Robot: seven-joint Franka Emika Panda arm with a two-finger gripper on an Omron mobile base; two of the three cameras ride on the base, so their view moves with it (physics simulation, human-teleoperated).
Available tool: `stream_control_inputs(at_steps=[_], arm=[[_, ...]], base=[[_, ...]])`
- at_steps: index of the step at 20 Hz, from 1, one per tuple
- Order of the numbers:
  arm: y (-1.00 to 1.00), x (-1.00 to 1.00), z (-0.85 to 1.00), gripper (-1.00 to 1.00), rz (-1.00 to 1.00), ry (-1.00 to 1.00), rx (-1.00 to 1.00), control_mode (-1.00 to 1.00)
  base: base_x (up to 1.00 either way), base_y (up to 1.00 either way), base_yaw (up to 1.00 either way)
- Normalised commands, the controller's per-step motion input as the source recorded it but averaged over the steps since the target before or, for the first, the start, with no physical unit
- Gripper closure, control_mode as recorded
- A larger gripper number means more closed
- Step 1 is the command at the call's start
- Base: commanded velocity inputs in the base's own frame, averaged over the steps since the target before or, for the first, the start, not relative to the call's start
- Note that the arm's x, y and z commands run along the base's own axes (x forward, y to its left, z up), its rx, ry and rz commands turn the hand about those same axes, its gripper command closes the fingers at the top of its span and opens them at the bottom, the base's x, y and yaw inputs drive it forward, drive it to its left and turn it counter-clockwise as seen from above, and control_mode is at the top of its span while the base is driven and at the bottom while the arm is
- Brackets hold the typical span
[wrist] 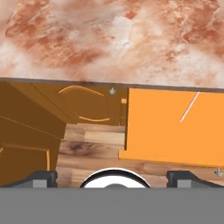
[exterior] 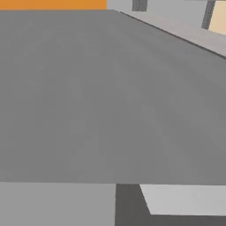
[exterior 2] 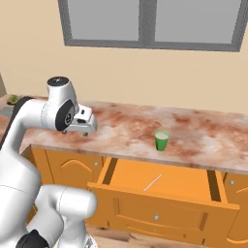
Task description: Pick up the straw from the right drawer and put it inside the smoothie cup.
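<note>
Left base view: mostly a flat grey surface (exterior: 110, 97), too close to tell what it is; an orange strip (exterior: 53, 4) along the top left edge.

Right base view: white arm (exterior 2: 29, 121) rises at lower left, its gripper (exterior 2: 83, 131) hanging over the left part of the marbled reddish counter (exterior 2: 203, 135). Jaws hard to read from this angle. The smoothie cup (exterior 2: 162, 140) stands upright on the counter near its front edge, well apart from the gripper, to its right. Below the cup the right drawer (exterior 2: 193, 181) is pulled open. The straw (exterior 2: 152, 182) lies flat on the drawer floor, slanted, touching nothing else. Orange cabinet door (exterior 2: 72, 169) with arched panel left of the drawer. Window (exterior 2: 150, 24) on the wall above.

Hand view: jaws wide apart, nothing between the fingertips (wrist: 43, 178). Counter across the top, open drawer at right with the straw lying diagonally near its counter-side edge. Cabinet door at left, wood floor (wrist: 94, 144) under it.
</note>
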Motion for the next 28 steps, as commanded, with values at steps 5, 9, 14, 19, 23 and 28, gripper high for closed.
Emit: stream_control_inputs(at_steps=[5,9,14,19,23,28], arm=[[0.0,0.0,0.0,-1.0,0.0,0.0,0.0,1.0],[0.0,0.0,0.0,-1.0,0.0,0.0,0.0,1.0],[0.0,0.0,0.0,-1.0,0.0,0.0,0.0,1.0],[0.0,0.0,0.0,-1.0,0.0,0.0,0.0,1.0],[0.0,0.0,0.0,-1.0,0.0,0.0,0.0,1.0],[0.0,0.0,0.0,-1.0,0.0,0.0,0.0,-1.0]], base=[[-0.55,-0.31,0.0],[-0.27,-0.51,-0.03],[-0.14,-0.76,-0.05],[-0.11,-0.72,-0.03],[-0.07,-0.46,-0.01],[-0.01,-0.09,0.0]])
